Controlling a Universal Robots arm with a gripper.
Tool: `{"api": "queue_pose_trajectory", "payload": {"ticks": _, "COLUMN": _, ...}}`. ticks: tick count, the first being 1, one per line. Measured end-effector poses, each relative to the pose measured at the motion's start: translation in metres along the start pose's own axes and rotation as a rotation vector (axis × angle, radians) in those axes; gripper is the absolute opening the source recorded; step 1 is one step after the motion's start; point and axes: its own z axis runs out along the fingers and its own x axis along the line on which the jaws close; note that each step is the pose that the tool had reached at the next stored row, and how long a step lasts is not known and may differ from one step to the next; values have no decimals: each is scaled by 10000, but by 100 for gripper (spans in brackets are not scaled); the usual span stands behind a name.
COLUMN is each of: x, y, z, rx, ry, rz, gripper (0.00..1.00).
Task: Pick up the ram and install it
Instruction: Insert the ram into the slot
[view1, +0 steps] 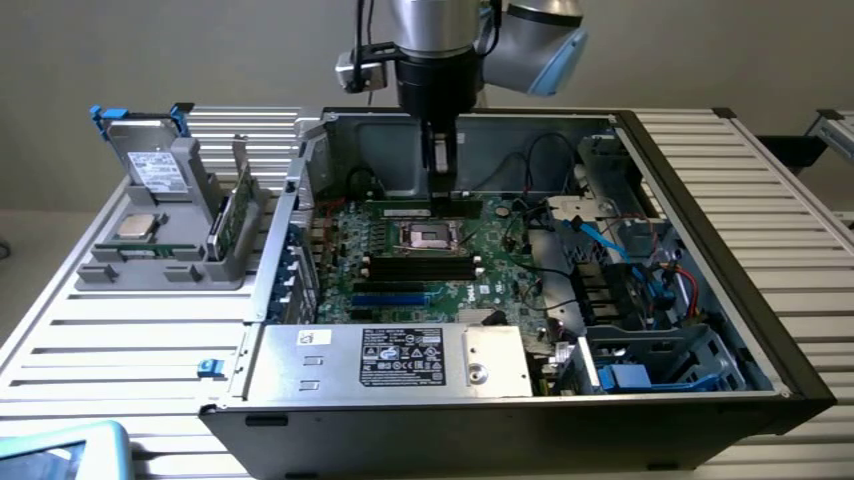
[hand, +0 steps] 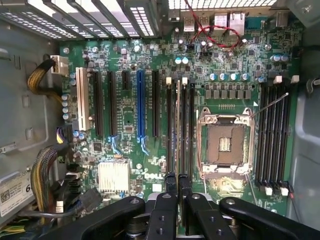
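gripper (hand: 178, 181) clenched on the ram (hand: 178, 120), edge-on over motherboard (hand: 125, 95) slots beside the processor socket (hand: 225, 145) | open computer case (view1: 707, 200) on slatted table (view1: 120, 330) | plain grey wall (view1: 160, 50) behind

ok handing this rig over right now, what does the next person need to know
Gripper: down inside the case, fingers shut on the ram, which is seen edge-on.
Ram: lined up along the black slots beside the empty processor socket. I cannot tell if it touches a slot.
Done: ram picked up and over the motherboard.
Left: ram not clearly seated, not released.
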Motion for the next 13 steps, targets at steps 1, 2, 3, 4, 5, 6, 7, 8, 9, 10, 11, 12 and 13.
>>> {"api": "queue_pose_trajectory", "payload": {"ticks": 1, "x": -1, "y": -3, "z": 18, "rx": -2, "ry": 1, "rz": 13, "gripper": 14}}
{"api": "queue_pose_trajectory", "payload": {"ticks": 2, "x": -2, "y": -6, "z": 36, "rx": -2, "ry": 2, "rz": 27, "gripper": 14}}
{"api": "queue_pose_trajectory", "payload": {"ticks": 3, "x": -4, "y": -9, "z": 55, "rx": -3, "ry": 2, "rz": 39, "gripper": 14}}
{"api": "queue_pose_trajectory", "payload": {"ticks": 4, "x": -5, "y": -10, "z": 74, "rx": -4, "ry": 4, "rz": 49, "gripper": 14}}
{"api": "queue_pose_trajectory", "payload": {"ticks": 5, "x": -7, "y": -9, "z": 91, "rx": -5, "ry": 4, "rz": 53, "gripper": 14}}
{"api": "queue_pose_trajectory", "payload": {"ticks": 6, "x": -8, "y": -8, "z": 109, "rx": -4, "ry": 4, "rz": 54, "gripper": 14}}
{"api": "queue_pose_trajectory", "payload": {"ticks": 7, "x": -9, "y": -7, "z": 127, "rx": -4, "ry": 4, "rz": 56, "gripper": 14}}
{"api": "queue_pose_trajectory", "payload": {"ticks": 8, "x": -11, "y": -6, "z": 145, "rx": -4, "ry": 3, "rz": 55, "gripper": 14}}
{"api": "queue_pose_trajectory", "payload": {"ticks": 9, "x": -12, "y": -5, "z": 164, "rx": -4, "ry": 4, "rz": 54, "gripper": 14}}
{"api": "queue_pose_trajectory", "payload": {"ticks": 10, "x": -13, "y": -3, "z": 181, "rx": -5, "ry": 4, "rz": 55, "gripper": 14}}
{"api": "queue_pose_trajectory", "payload": {"ticks": 11, "x": -14, "y": -2, "z": 199, "rx": -5, "ry": 4, "rz": 55, "gripper": 14}}
{"api": "queue_pose_trajectory", "payload": {"ticks": 12, "x": -16, "y": -1, "z": 217, "rx": -4, "ry": 4, "rz": 55, "gripper": 14}}
{"api": "queue_pose_trajectory", "payload": {"ticks": 13, "x": -17, "y": 0, "z": 236, "rx": -4, "ry": 3, "rz": 55, "gripper": 14}}
